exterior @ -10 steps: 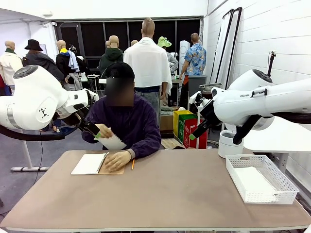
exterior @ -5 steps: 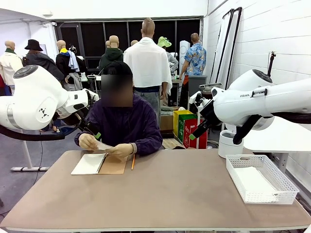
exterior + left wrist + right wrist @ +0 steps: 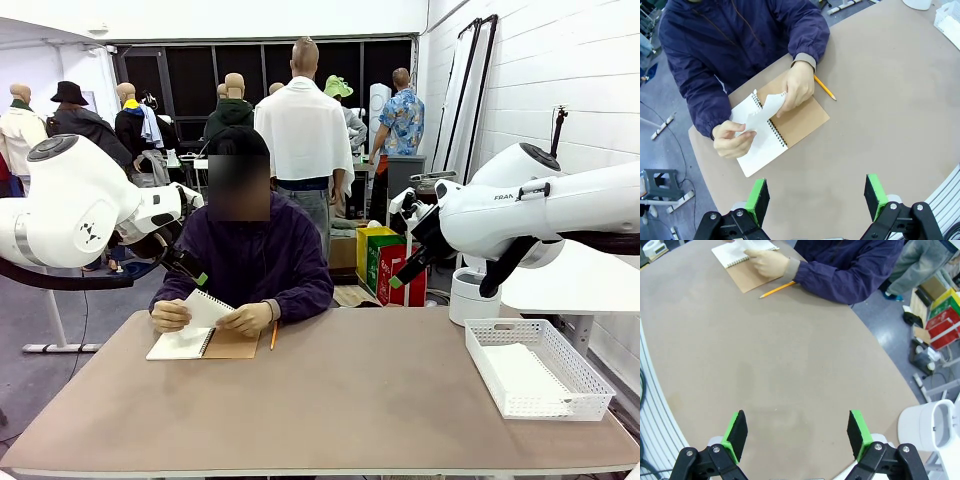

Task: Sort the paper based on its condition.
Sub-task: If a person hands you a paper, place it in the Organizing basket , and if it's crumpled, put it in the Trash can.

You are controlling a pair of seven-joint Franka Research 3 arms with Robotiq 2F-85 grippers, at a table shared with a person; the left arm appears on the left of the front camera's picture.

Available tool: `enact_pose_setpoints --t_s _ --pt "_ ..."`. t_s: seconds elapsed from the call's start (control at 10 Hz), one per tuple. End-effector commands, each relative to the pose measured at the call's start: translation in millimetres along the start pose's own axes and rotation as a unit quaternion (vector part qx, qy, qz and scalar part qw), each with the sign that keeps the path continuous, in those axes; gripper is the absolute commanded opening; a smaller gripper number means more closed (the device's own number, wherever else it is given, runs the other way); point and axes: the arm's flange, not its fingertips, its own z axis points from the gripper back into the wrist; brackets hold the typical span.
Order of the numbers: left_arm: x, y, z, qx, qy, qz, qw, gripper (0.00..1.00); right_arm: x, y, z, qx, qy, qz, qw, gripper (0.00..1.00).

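Since a second before, only the person's hands had shifted; both arms hung where they were. Nearest, at the bottom of its wrist view, the left gripper (image 3: pixel 814 198) stood released and empty, like the right gripper (image 3: pixel 796 435). Beyond it, left of frame centre, the paper (image 3: pixel 761 111) was lifted from the notebook (image 3: pixel 777 127) in the person's hand (image 3: pixel 732 138), its long axis running diagonally (the left arm looked the nearer).
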Motion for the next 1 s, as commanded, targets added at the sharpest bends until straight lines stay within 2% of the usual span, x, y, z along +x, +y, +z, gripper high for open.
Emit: enact_pose_setpoints --t_s 0.0,0.9 --pt "0.8 1.4 -0.4 -0.001 -0.002 0.001 1.0 1.0 -0.6 0.4 -1.2 -0.003 -0.002 0.001 1.0 1.0" --pt "0.8 1.4 -0.4 -0.001 -0.002 0.001 1.0 1.0 -0.6 0.4 -1.2 -0.003 -0.002 0.001 1.0 1.0"
